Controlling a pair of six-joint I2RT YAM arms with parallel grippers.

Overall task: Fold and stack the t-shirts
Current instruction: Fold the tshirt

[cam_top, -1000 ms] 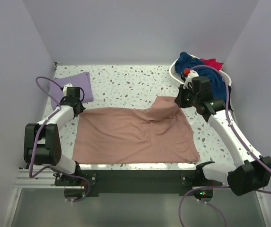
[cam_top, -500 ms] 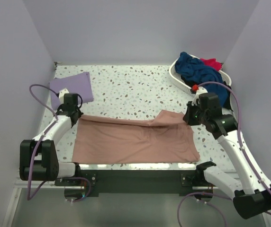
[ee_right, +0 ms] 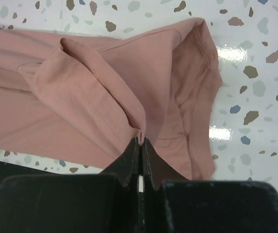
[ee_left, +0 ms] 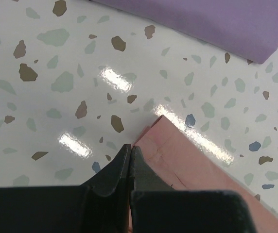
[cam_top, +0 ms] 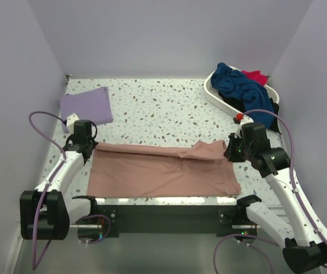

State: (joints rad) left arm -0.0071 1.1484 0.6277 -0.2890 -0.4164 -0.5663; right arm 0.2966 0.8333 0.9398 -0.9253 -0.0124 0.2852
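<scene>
The dusty-pink t-shirt (cam_top: 163, 171) lies flat along the table's near edge, its far part doubled over toward me. My left gripper (cam_top: 86, 145) is shut at the shirt's far left corner; the left wrist view shows the jaws (ee_left: 130, 147) closed at the edge of the pink cloth (ee_left: 192, 167). My right gripper (cam_top: 231, 150) is shut on a pinched fold at the shirt's far right; the right wrist view shows cloth (ee_right: 105, 92) caught between the fingertips (ee_right: 140, 141). The folded lavender t-shirt (cam_top: 86, 105) lies at the far left and also shows in the left wrist view (ee_left: 202, 19).
A white slatted basket (cam_top: 214, 93) at the far right holds a navy shirt (cam_top: 238, 85), a red one (cam_top: 256, 76) and some black cloth (cam_top: 273, 107). The speckled table (cam_top: 158, 114) is walled on three sides. Purple cables loop beside both arms.
Both grippers have moved toward the near edge, drawing the pink shirt's far edge with them. The shirt is now a narrower, doubled band.
</scene>
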